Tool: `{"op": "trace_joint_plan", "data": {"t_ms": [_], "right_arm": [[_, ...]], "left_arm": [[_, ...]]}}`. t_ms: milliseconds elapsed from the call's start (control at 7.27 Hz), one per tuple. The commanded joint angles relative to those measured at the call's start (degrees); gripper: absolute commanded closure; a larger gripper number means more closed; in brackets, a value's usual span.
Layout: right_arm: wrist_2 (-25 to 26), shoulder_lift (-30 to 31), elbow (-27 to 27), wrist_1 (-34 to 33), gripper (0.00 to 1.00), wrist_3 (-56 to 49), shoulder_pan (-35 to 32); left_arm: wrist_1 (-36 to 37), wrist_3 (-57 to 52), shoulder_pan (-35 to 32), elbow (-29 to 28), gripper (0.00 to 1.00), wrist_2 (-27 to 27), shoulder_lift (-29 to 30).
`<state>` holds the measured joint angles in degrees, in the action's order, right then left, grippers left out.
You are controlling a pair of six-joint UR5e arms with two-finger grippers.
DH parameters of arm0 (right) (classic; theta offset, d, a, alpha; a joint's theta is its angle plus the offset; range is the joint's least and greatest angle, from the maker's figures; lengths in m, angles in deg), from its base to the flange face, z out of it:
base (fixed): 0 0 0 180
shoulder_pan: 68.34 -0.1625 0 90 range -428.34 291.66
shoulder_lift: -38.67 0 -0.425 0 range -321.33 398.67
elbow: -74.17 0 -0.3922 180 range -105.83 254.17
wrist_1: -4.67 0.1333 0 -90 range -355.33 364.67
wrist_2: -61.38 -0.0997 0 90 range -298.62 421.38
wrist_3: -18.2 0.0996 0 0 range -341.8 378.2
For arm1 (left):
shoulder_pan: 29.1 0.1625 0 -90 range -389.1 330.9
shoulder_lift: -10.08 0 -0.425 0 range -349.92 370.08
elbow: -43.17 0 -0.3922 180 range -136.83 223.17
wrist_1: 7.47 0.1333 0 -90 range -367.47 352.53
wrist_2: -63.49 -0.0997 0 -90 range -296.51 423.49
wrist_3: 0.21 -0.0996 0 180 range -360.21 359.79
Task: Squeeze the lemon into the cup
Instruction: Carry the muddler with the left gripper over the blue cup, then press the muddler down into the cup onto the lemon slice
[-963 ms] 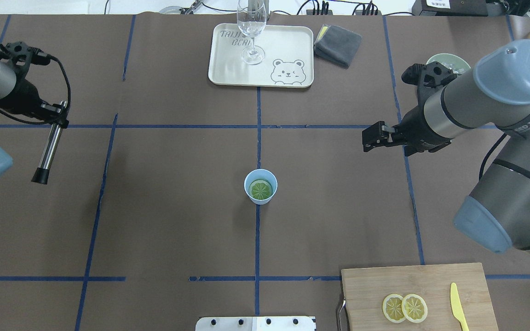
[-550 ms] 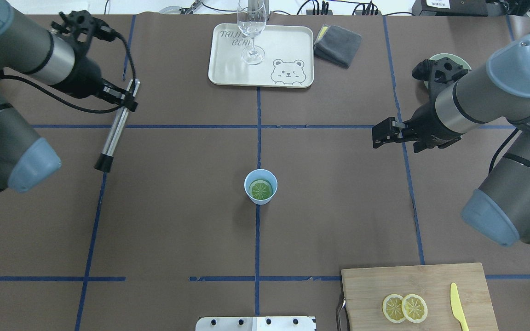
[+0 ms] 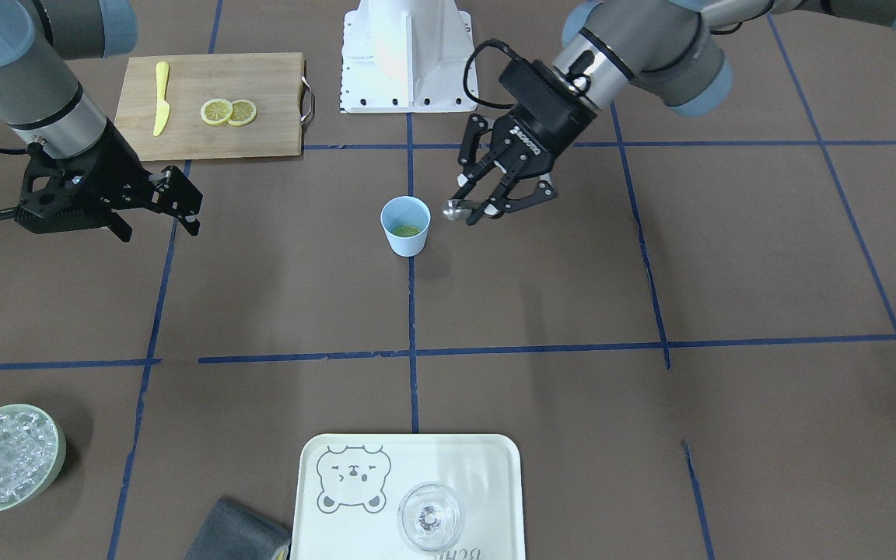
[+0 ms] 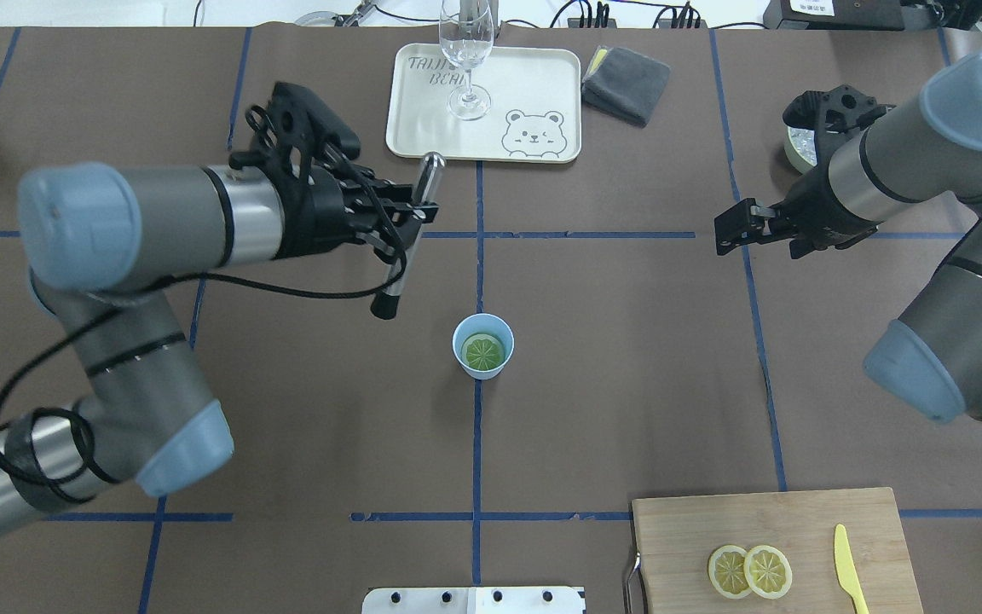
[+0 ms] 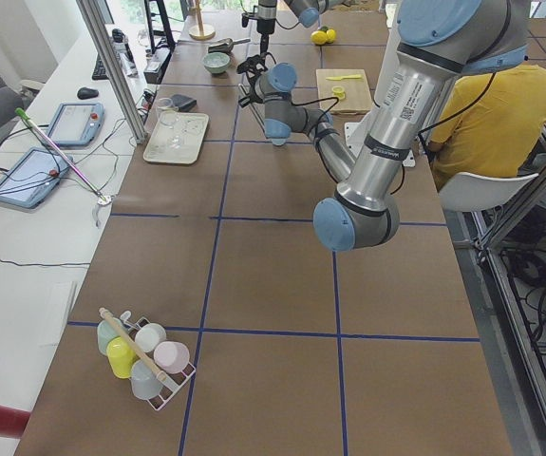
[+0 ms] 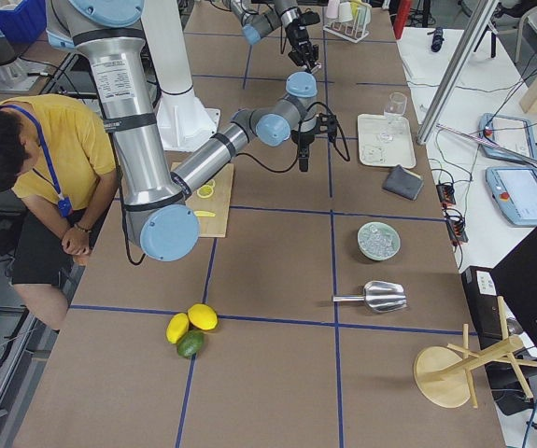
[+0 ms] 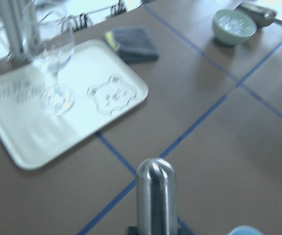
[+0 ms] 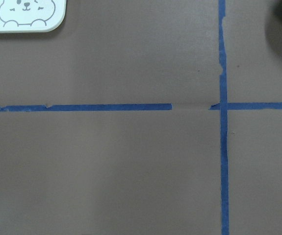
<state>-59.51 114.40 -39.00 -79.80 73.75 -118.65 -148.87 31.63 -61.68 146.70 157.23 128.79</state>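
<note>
Pale blue tapered cup (image 4: 483, 344) upright at centre of the counter (image 4: 627, 384), mouth up, long axis vertical. Yellow-green round lemon (image 4: 483, 351) lying flat inside, cut face up. Left gripper (image 4: 406, 223), left of centre, fingers clenched on a metal muddler (image 4: 410, 234), its dark tip angled down towards the cup. Right gripper (image 4: 725, 232), upper right, fingers open, holding nothing.

**Surface layout, overhead view**

Cup (image 4: 483, 344) at centre of surface (image 4: 627, 384), lemon (image 4: 483, 350) inside it. Tray (image 4: 534, 81) at far edge, glass (image 4: 466, 51) standing on it, cloth (image 4: 626, 83) just right of tray. Cutting board (image 4: 798, 529) near right, two slices (image 4: 750, 571) and knife (image 4: 849, 569) on it. Bowl (image 3: 6, 459) far right.
</note>
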Motion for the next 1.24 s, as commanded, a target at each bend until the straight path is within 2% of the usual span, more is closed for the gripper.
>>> {"op": "trace_joint_plan", "data": {"t_ms": [0,138,550,1101], "right_arm": [[-0.5,2.0,1.1,0.0,0.01,-4.3,-3.4],[-2.2,4.0,1.1,0.0,0.00,-6.7,-5.7],[-2.8,5.7,1.7,0.0,0.00,-7.1,-8.0],[-2.9,5.7,2.1,0.0,0.00,-6.8,-8.3]], "left_arm": [[-10.0,-5.6,7.7,-2.4,1.00,-15.3,1.3],[-14.9,-5.9,9.7,-3.9,1.00,-17.1,1.6],[-15.4,-6.3,13.6,-6.8,1.00,-25.2,3.5],[-15.8,-6.3,14.8,-10.2,1.00,-25.5,4.3]]}}
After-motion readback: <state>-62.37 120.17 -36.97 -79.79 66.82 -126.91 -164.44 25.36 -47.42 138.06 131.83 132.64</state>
